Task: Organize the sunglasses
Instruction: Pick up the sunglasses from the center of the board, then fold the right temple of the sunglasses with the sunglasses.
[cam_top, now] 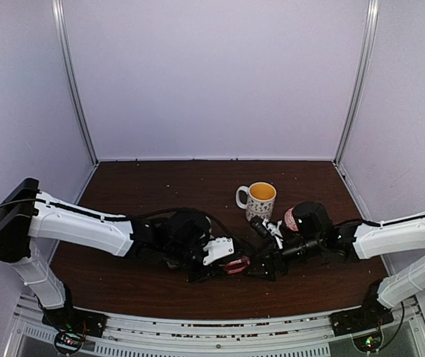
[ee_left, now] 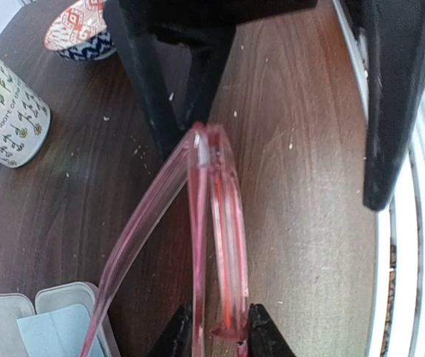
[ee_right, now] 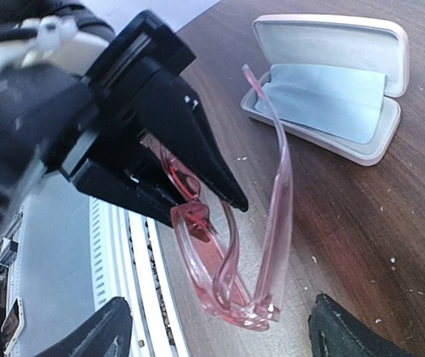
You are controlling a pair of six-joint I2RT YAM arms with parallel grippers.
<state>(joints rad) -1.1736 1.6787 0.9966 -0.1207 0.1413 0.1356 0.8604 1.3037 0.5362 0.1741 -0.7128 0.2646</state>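
The sunglasses [ee_right: 227,275], a translucent pink frame, hang just above the table. My left gripper [ee_left: 219,331] is shut on the frame near one lens. One temple lies folded against the frame. The other temple [ee_right: 280,171] sticks out toward the case. My right gripper [ee_right: 223,335] is open, its two fingers on either side of the free end of the sunglasses and not touching them. In the top view the sunglasses [cam_top: 236,265] sit between the left gripper [cam_top: 223,260] and the right gripper [cam_top: 266,266], near the table's front middle.
An open pale case [ee_right: 331,82] holding a light blue cloth [ee_right: 324,100] lies on the brown table close behind the sunglasses. A flower-patterned mug [cam_top: 260,199] stands farther back. A red patterned bowl [ee_left: 82,30] is beside it. The white slotted front rail [ee_right: 134,260] runs just below.
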